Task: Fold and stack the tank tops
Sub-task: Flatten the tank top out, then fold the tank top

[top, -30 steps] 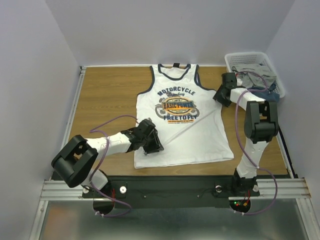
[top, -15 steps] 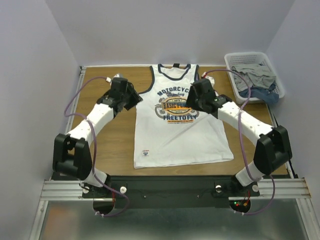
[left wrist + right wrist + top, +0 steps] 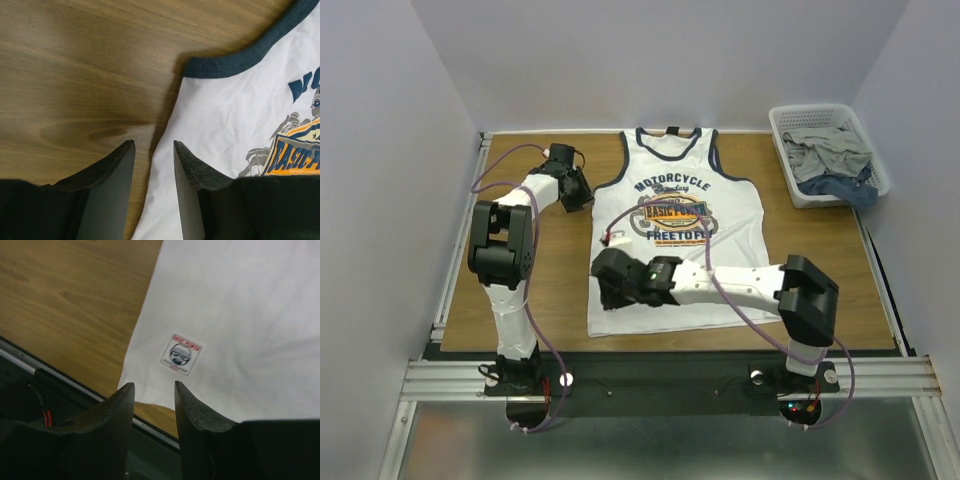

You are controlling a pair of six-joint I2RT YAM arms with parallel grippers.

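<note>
I am looking down at one tank top (image 3: 735, 240) that is lying flat on the wooden table (image 3: 560, 300), its neck pointing to 12 o'clock and its hem to 6 o'clock. It is white with navy trim (image 3: 235, 62) and a navy-orange chest print (image 3: 675, 212).

The left gripper (image 3: 575, 190) is sitting at the shirt's 10 o'clock side, by the armhole. In the left wrist view its fingers (image 3: 120, 175) are standing a little apart with nothing pinched between them, and the shirt's side edge below the trim is running through the gap.

The right arm is reaching across the lower part of the shirt, so the right gripper (image 3: 605, 285) is sitting over the corner at 7 o'clock. In the right wrist view its fingers (image 3: 192, 412) are likewise parted and gripping nothing. They are hanging over the hem corner, just below a small sewn label (image 3: 181, 354), with the table's black front rail (image 3: 25, 385) showing at 8 o'clock.

At 2 o'clock on the table a white basket (image 3: 782, 125) is holding crumpled grey and blue clothes (image 3: 830, 155); I cannot tell what garments they are.
</note>
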